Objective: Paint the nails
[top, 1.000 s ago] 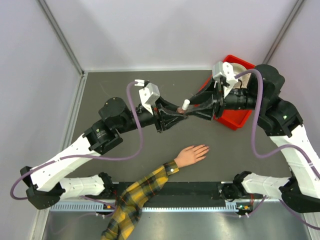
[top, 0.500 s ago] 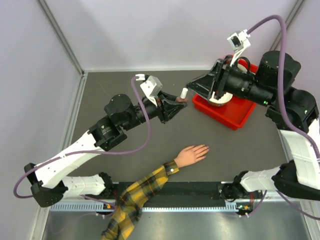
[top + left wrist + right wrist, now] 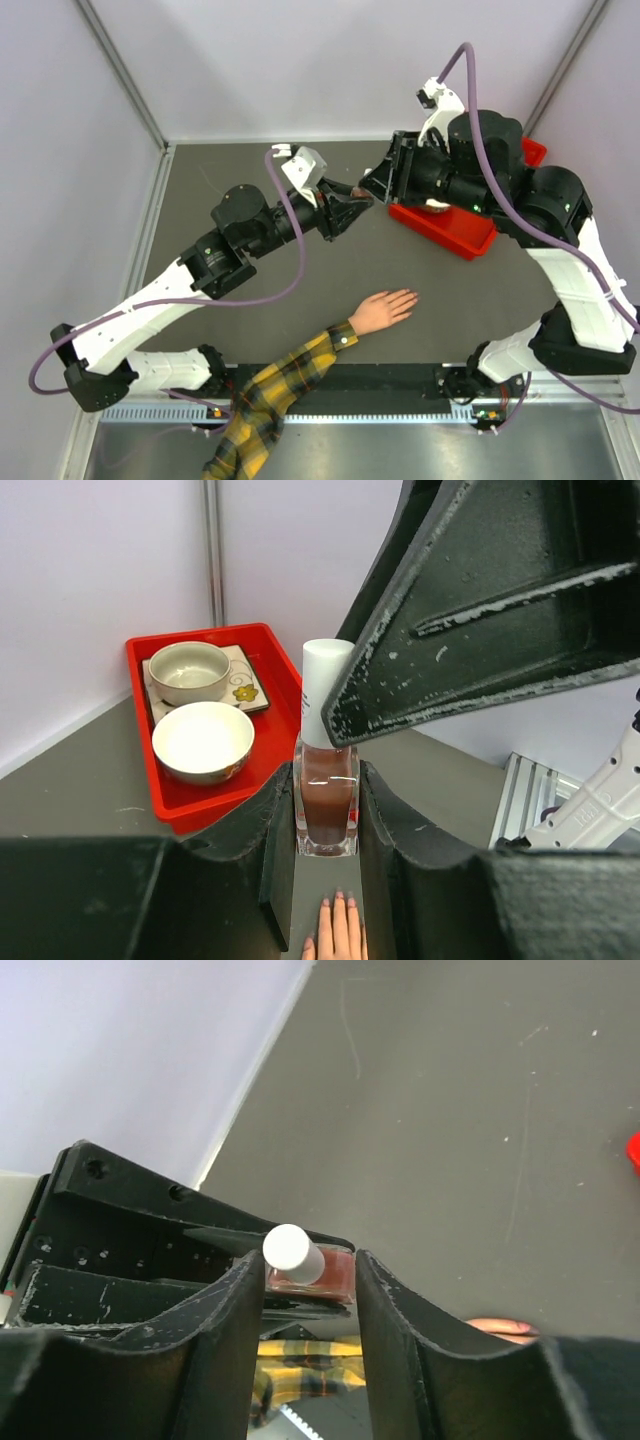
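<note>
Grey table [image 3: 450,300], top view: nails [image 3: 412,295] of mannequin hand [image 3: 383,310] are laid flat near front edge. Left wrist: polish bottle [image 3: 326,815] is clamped by its body in left gripper [image 3: 326,785]. Right wrist: right gripper [image 3: 308,1270] is held parted astride white cap [image 3: 289,1250].

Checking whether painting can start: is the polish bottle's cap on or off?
On: the white cap sits atop the bottle, which the left claw grips upright.

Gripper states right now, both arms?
Left gripper: closed on the bottle.
Right gripper: open, fingers either side of the cap.
</note>
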You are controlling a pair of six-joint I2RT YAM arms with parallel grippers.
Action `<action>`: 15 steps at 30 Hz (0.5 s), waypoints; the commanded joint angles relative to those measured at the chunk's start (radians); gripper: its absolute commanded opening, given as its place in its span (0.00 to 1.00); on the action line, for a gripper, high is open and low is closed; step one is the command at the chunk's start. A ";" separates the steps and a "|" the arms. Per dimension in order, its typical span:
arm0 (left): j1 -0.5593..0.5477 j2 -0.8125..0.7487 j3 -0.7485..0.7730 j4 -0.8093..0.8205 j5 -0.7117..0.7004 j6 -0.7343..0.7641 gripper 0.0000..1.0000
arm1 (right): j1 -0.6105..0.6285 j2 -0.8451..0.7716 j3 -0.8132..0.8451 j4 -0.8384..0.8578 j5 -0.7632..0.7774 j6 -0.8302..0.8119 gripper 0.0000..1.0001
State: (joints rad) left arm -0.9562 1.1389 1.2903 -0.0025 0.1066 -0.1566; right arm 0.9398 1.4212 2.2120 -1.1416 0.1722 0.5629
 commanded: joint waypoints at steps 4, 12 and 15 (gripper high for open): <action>0.002 0.004 0.043 0.041 -0.013 0.005 0.00 | 0.014 -0.018 -0.003 0.034 0.040 -0.011 0.29; 0.004 -0.005 0.041 0.048 0.010 -0.014 0.00 | 0.014 -0.054 -0.055 0.120 -0.025 -0.070 0.04; 0.005 -0.021 0.035 0.059 0.054 -0.021 0.00 | -0.033 -0.171 -0.214 0.307 -0.182 -0.176 0.00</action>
State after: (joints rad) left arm -0.9501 1.1492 1.2907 -0.0257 0.1081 -0.1612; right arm 0.9371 1.3712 2.1048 -1.0595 0.1673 0.4892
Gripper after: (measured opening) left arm 0.313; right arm 0.083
